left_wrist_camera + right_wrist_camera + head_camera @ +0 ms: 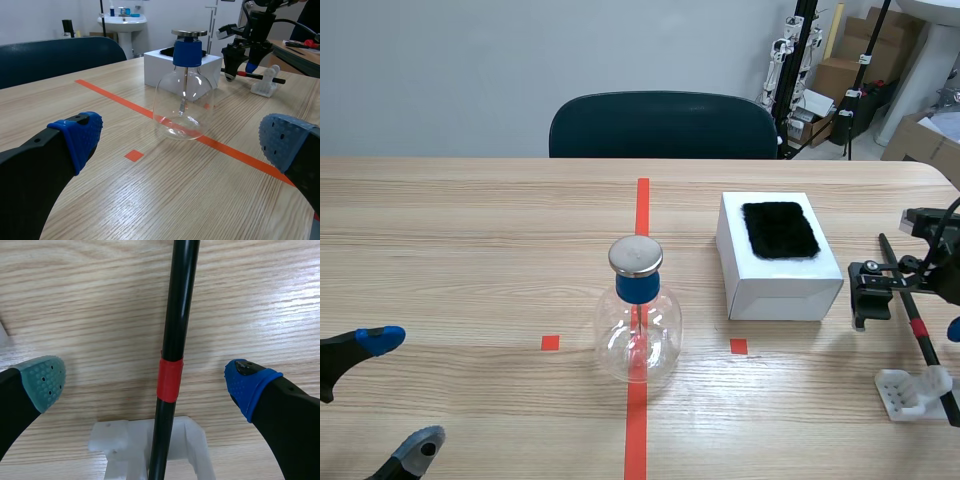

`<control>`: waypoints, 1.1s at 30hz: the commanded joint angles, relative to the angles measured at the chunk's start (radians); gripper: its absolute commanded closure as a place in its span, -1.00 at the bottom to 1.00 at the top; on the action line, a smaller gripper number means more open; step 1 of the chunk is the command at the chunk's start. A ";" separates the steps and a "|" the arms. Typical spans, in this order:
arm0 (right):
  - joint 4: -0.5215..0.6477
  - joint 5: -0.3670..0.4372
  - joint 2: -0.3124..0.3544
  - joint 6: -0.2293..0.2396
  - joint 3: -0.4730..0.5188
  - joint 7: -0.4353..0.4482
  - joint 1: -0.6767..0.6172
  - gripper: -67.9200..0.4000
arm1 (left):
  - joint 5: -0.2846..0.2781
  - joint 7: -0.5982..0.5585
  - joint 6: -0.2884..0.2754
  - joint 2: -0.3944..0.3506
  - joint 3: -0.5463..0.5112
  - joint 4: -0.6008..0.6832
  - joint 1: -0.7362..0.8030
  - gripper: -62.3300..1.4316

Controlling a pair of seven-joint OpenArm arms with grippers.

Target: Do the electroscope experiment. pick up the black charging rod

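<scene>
Black charging rod lies at the table's right edge, w/ a red band partway along; its near part rests in a small white stand, and the rest runs away across the wood toward the far side. R gripper sits right over it, jaws wide open and straddling the rod at about the red band: grey-green pad on one side, blue pad on the other, both clear of the rod w/ bare wood showing between, so it has hold of nothing. In the scene view the rod is just right of a white box that carries a black fur patch on top. Electroscope flask, clear glass w/ blue collar and metal disc cap, stands upright on the centre tape line, well apart from the rod. L gripper is low at the near left corner, jaws also wide open, nothing in them; per its wrist view the flask is ahead of it and not touching. Dark chair at the table's far side.
</scene>
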 commanded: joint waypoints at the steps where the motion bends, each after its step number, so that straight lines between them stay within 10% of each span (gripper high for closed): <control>1: 0.003 0.003 0.014 0.003 -0.001 -0.001 0.012 -1.00 | -0.013 -0.015 0.005 -0.011 -0.008 0.005 -0.003 -1.00; 12: 0.003 0.003 0.014 0.003 -0.001 -0.002 0.012 -0.99 | -0.013 -0.015 0.005 -0.011 -0.008 0.005 -0.003 -1.00; 33: 0.003 -0.012 0.014 0.000 -0.001 -0.024 0.012 0.28 | -0.013 -0.015 0.005 -0.011 -0.008 0.005 -0.003 -1.00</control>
